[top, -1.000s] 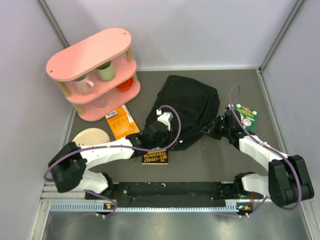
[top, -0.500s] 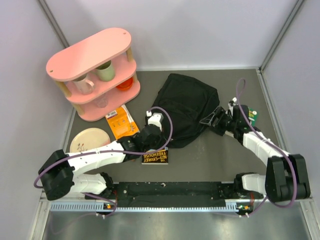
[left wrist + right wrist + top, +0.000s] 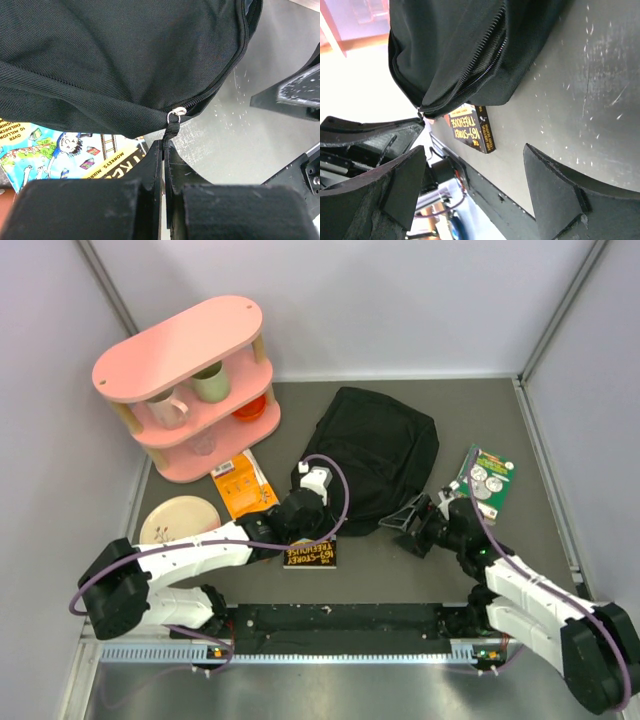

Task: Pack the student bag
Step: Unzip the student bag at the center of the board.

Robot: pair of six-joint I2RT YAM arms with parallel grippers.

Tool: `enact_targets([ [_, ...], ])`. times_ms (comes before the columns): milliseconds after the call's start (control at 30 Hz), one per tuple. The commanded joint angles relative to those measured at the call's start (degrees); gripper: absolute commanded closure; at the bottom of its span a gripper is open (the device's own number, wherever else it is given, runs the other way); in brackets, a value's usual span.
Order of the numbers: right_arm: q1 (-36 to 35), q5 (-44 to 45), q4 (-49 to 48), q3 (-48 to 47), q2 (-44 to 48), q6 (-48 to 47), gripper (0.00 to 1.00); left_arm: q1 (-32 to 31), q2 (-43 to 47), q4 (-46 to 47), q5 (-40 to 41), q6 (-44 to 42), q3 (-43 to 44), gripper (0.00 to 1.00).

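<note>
Black book point(image 3: 310, 555): cover reads "169-STOREY TREEHOUSE" in yellow capitals, upside down in the top view. The same words show sideways in the right wrist view. Book cover point(image 3: 65, 155), left wrist view: "MONKEYS. MIRRO…", cut off there, and at the left edge "OVER" and "10 MILLION", the rest hidden. Orange booklet point(image 3: 243, 486): print too small to read. Green book point(image 3: 487, 478): print unreadable.

I see one black bag point(image 3: 375, 445), one pink shelf point(image 3: 180, 345) and one plate point(image 3: 182, 518). I count three books: an orange book point(image 3: 243, 485), a dark book point(image 3: 310, 555) and a green book point(image 3: 487, 478). I count two mugs: a pale mug point(image 3: 168, 408) and a green mug point(image 3: 211, 383).
</note>
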State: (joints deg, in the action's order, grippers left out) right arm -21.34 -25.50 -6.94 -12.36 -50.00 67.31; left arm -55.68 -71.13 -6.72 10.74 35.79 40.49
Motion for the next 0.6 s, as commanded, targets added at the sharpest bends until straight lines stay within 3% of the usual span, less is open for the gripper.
enact_targets([
  [0,-6.5,9.9,-11.3,1.9,0.3,13.3,0.23,0.0,0.5,2.3,-0.5,-1.2,1.3,1.00],
  [200,-13.3,18.0,-12.9,-1.0,-3.6,18.8,0.23,0.0,1.3,3.2,-0.7,0.1,-0.2,1.00],
  [367,-14.7,17.9,-16.5,-4.2,-11.1,22.9,0.23,0.0,1.2,3.0,-1.0,0.2,-0.5,1.00],
  [467,-15.0,18.1,-23.7,-4.6,-16.3,25.6,0.26,0.0,1.2,2.9,-1.1,0.1,-0.3,1.00],
  [567,-15.7,17.8,-25.8,-6.4,-21.4,27.7,0.33,0.0,1.1,3.0,-1.1,0.2,-0.1,1.00],
])
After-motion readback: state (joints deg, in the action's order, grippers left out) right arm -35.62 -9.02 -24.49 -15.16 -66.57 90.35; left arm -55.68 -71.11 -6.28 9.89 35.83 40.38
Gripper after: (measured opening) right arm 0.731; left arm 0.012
